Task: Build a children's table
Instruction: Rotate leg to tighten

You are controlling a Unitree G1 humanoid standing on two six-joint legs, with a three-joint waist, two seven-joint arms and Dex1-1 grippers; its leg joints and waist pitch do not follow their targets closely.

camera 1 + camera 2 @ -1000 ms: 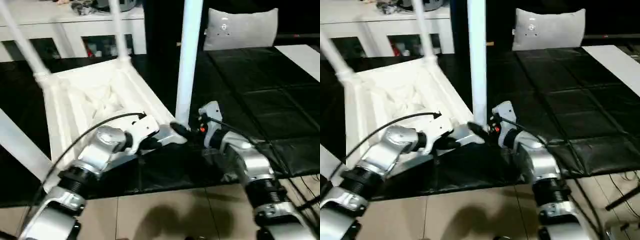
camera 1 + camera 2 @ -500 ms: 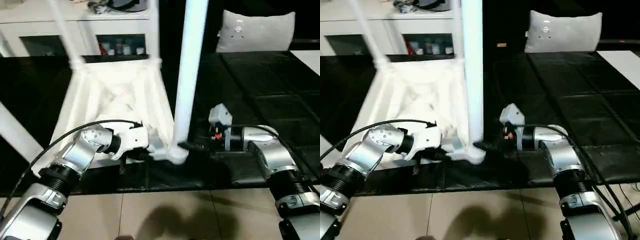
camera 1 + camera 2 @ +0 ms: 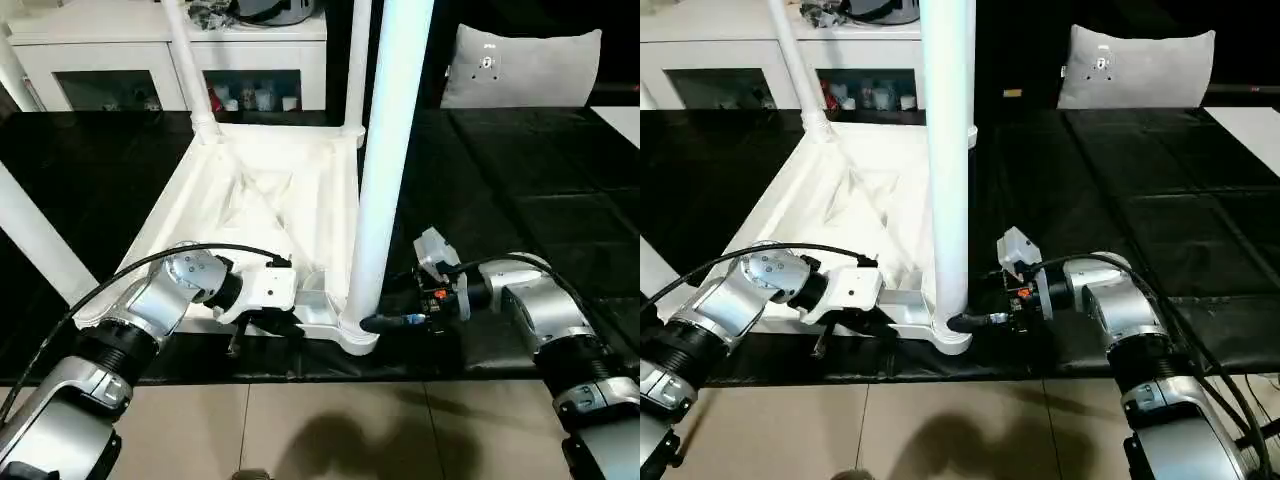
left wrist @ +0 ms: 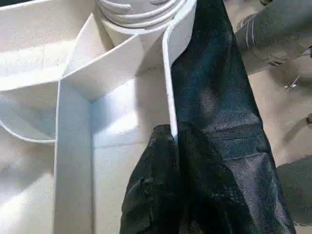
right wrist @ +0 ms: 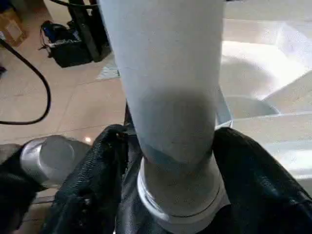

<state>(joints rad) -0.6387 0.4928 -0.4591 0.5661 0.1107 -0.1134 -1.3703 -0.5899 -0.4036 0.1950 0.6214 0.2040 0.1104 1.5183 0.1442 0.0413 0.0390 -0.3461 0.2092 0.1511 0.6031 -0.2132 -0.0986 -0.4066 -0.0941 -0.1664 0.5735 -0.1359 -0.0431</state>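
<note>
Upturned children's table [image 3: 262, 200] on a table covered with a black sheet, ribbed underside up, legs pointing to the ceiling. Nearest leg [image 3: 385, 150] upright in the near right corner socket [image 3: 352, 330], two more legs at the far corners, a fourth slanting off at the left edge. Left gripper [image 3: 290, 325] at the near rim of the top, fingers [image 4: 151, 195] pinched shut on the thin white edge wall (seen close in the left wrist view). Right gripper [image 3: 385, 322] reaching in from the right, fingers [image 5: 92, 180] apart on either side of the nearest leg's base, just above the socket; contact with the leg impossible to tell. Grey cushion [image 3: 520, 68] at far right, white cabinet [image 3: 150, 50] with glass doors along the far side, tiled floor [image 3: 330, 430] in the foreground.
</note>
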